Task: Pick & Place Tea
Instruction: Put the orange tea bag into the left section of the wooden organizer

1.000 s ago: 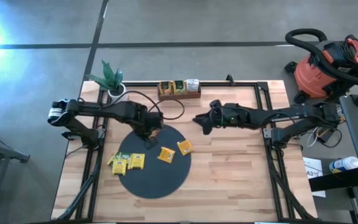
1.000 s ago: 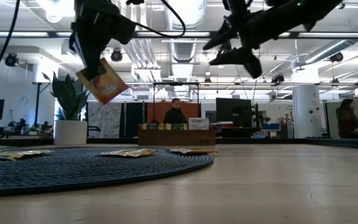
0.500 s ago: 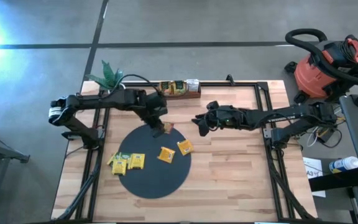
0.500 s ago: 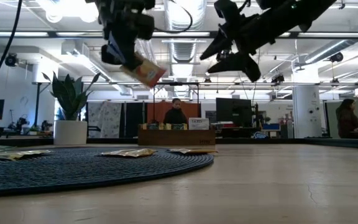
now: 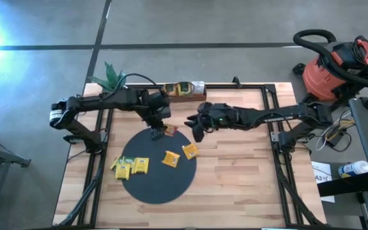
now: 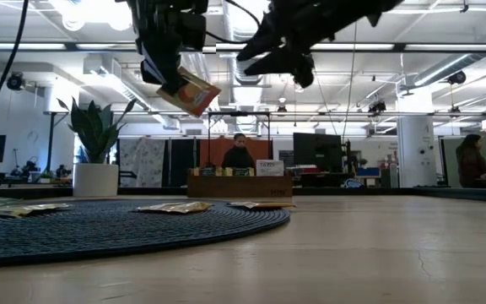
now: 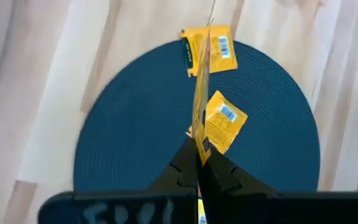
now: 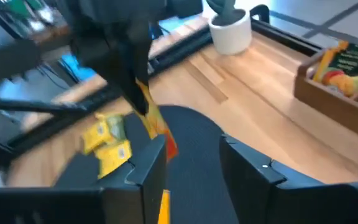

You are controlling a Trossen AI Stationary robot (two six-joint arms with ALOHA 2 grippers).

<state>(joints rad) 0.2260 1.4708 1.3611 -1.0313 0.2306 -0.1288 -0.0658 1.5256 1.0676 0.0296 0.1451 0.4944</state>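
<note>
I have the left gripper (image 5: 156,131) pinched fully shut on one orange tea packet (image 6: 191,91), holding it by its top edge so it hangs tilted, high above the black mat (image 5: 157,167) at the mat's far rim. The right gripper (image 5: 197,125) hovers just beside the mat's far right edge, close to the hanging packet, with its jaws apart and nothing between them; from its own wrist view the packet dangles just ahead of its fingers (image 8: 148,165).

The rest of the tea lies flat on the mat: three yellow and green packets (image 5: 131,167) by the mat's left rim, one more yellow packet (image 5: 170,158) near the middle, and another (image 5: 190,151) at the right rim. The wooden tray (image 5: 184,90) sits beyond the mat at the back of the table, already holding a few packets.

My worry is the handover, if that is what comes next. The packet is thin, hangs at an angle and may swing, so the right jaws could close on air or clip only a corner. If I let go on the left too early, it drops back onto the mat. The two grippers are also close enough to knock together.
</note>
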